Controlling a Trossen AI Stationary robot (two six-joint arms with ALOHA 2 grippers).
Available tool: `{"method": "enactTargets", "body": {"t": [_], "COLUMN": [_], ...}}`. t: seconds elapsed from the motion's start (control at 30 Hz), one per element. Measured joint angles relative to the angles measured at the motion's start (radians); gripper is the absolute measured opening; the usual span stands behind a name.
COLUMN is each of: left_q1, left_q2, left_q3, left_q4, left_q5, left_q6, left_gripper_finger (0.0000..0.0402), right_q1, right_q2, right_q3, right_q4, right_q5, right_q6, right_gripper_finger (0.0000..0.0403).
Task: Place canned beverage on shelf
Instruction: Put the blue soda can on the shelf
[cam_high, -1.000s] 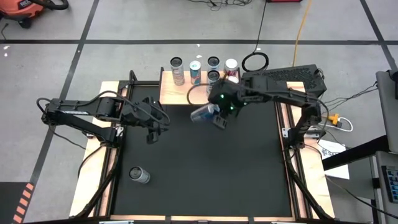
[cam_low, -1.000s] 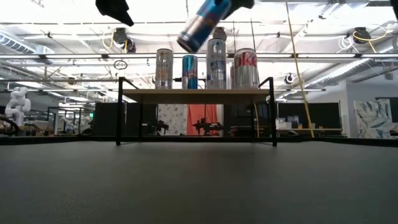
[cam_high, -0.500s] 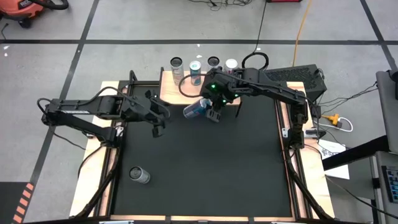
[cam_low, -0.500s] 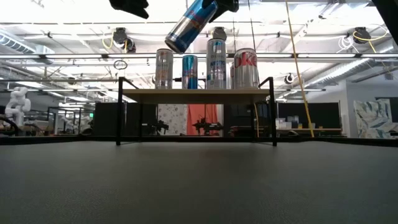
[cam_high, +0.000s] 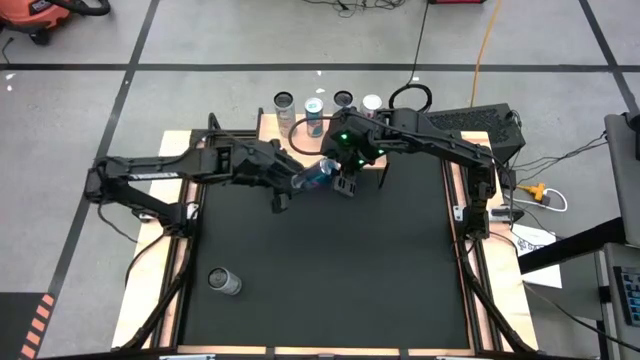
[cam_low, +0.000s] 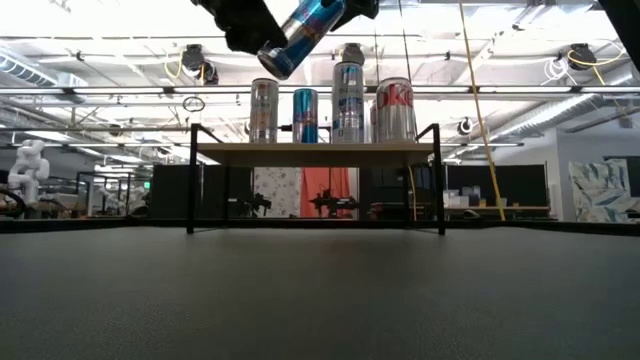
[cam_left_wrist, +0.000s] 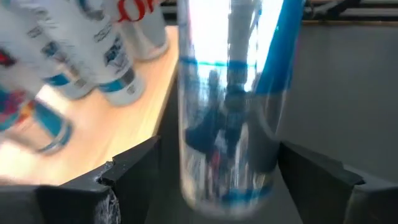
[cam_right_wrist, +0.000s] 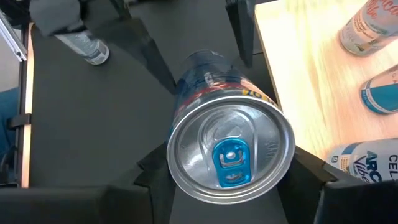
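- The blue can (cam_high: 318, 174) is up in the air, tilted, just in front of the shelf (cam_high: 268, 140) and clear of its board; in the low view it hangs above the shelf's front edge, base end lowest.
- The right hand (cam_high: 344, 180) has hold of that can at its top end, fingers partway closed on its sides; the right wrist view looks straight at the pull-tab lid (cam_right_wrist: 231, 154).
- The left hand (cam_high: 290, 186) is at the can's other end, fingers spread wide with the can between them; the left wrist view shows a gap on both sides, so no grip from it.
- On the shelf stand at least five cans, among them a silver can (cam_low: 264, 110), a short blue can (cam_low: 305, 115), a tall white can (cam_low: 347, 102) and a red-lettered can (cam_low: 395, 110), all upright.
- Well away from the shelf, near the front left of the black surface (cam_high: 330, 280), a spare can (cam_high: 223, 281) lies on its side.
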Motion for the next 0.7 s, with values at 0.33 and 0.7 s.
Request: {"method": "enactTargets", "body": {"t": [0.33,0.7], "left_q1": [0.018,0.017], "left_q2": [0.05,0.05], "left_q3": [0.0,0.0], "left_q4": [0.121,0.159], "left_q5": [0.099,0.134], "left_q6": [0.056,0.082], "left_gripper_finger": [0.0316,0.0265], "right_q1": [-0.001,0.0], "right_q2": [0.0,0.0], "right_q3": [0.0,0.0], "right_q4": [-0.017,-0.027], "right_q5": [-0.001,-0.005], "right_q6": [0.006,0.027], "right_gripper_finger": [0.0194,0.0194]}}
